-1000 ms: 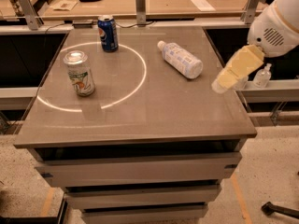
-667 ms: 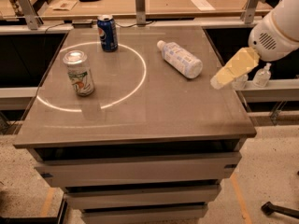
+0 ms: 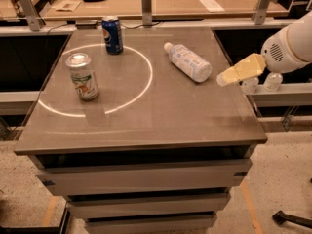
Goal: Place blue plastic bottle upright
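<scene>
Blue plastic bottle (image 3: 189, 62) lies sideways on bench (image 3: 161, 118), so hand (image 3: 225, 77) hovers beside its base, prob. to grab; open/closed can't tell.

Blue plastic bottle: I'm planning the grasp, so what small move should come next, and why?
Probably ease the gripper across toward the blue plastic bottle, which lies on its side on the table. The gripper hangs just beyond its base end, not touching it.

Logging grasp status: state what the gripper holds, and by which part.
Nothing is held. The gripper hangs at the right edge of the table, apart from the blue plastic bottle, which lies there on its side.
</scene>
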Robot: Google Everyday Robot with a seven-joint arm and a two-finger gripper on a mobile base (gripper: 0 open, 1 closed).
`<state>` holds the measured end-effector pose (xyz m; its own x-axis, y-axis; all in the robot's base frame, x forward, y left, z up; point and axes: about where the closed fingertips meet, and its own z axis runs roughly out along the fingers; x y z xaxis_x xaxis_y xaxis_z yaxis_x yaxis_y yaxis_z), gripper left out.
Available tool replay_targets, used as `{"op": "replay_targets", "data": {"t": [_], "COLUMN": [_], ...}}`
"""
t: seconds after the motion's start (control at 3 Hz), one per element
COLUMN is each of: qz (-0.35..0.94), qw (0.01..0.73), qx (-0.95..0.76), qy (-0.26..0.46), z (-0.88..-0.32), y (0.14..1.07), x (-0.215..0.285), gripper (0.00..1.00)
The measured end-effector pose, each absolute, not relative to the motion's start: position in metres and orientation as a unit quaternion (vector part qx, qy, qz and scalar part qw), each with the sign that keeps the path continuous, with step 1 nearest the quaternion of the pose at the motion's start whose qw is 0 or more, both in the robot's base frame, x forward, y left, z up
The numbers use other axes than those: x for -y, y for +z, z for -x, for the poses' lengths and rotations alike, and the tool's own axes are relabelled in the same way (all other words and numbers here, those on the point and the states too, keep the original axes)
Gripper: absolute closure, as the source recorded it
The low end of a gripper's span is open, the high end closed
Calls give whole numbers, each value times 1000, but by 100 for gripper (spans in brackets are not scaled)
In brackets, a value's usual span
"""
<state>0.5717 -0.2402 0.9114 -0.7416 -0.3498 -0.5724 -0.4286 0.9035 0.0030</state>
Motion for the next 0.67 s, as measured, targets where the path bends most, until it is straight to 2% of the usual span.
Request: {"op": "replay_targets", "data": {"t": [0.33,0.67], "qz": [218,276], "qw": [351,362], "qx": [-906,-886], "qy": [92,87], "z": [-603,-633], "y": [923,940], "x": [233,211], "gripper": [0,0]}}
